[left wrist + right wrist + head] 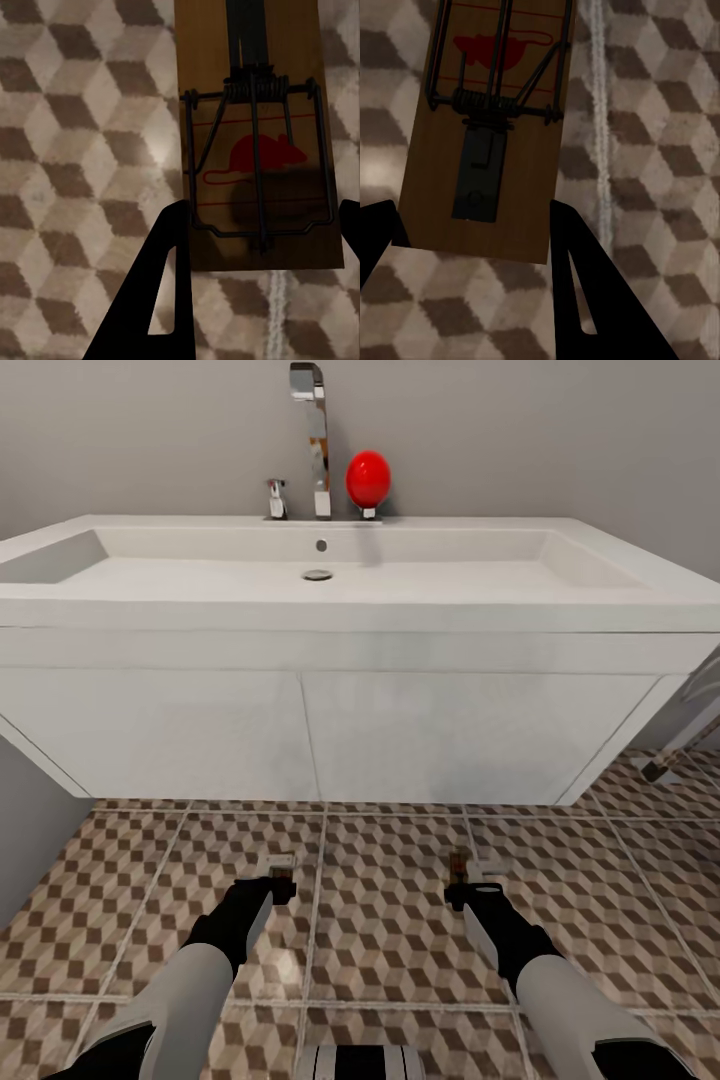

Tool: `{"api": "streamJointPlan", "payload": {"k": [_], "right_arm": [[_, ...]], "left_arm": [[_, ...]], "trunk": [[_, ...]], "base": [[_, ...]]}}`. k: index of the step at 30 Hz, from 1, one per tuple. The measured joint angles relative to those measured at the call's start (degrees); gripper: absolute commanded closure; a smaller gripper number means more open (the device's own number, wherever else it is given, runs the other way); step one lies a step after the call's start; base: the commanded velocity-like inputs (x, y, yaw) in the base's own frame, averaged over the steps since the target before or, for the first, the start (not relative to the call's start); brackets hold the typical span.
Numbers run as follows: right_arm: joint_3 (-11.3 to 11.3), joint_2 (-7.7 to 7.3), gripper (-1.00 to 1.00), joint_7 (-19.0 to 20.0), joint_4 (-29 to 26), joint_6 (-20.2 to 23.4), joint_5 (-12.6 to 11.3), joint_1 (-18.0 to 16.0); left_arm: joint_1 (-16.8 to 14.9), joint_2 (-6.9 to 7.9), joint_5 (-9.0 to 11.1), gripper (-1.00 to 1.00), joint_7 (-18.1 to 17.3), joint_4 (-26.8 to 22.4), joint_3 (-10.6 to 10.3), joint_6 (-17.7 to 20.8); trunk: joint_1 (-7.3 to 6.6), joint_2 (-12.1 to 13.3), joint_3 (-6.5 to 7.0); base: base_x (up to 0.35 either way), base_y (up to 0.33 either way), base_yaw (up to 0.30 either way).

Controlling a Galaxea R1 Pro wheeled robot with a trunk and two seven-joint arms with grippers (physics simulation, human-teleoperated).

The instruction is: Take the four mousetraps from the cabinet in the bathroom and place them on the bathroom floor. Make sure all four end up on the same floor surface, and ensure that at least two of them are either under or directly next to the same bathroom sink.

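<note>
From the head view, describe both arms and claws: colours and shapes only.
Both arms have smooth white, rounded forearm shells that narrow into matte black wrists. The left claw and right claw are black. In the wrist views each finger is a flat black wedge with a slim triangular cut-out. No cables or markings are visible.

The left-wrist mousetrap (259, 142) and right-wrist mousetrap (491, 127) both run past their frame edges; the head view renders them too small to read.
</note>
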Motion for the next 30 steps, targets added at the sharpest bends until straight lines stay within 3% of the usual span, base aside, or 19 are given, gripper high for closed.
{"api": "streamJointPlan", "payload": {"k": [17,26,30], "right_arm": [[0.19,-0.11,1.00,-0.17,-0.09,0.61,0.07,0.00],[0.24,-0.02,1.00,-0.14,-0.68,0.84,0.37,0.00],[0.28,0.00,1.00,-0.09,-1.71,1.06,0.50,0.00]], "left_arm": [[-0.02,0.00,-0.06,1.00,0.04,-0.19,-0.25,-0.06],[0.00,0.01,0.11,1.00,-0.25,-6.03,-0.26,-0.07],[-0.02,0.01,0.14,1.00,-0.11,-6.65,-0.32,-0.07]], "trunk": [[0.44,-0.23,-3.77],[0.67,-0.35,-5.76],[0.66,-0.35,-5.77]], "base": [[0.000,0.000,0.000],[0.000,0.000,0.000],[0.000,0.000,0.000]]}}
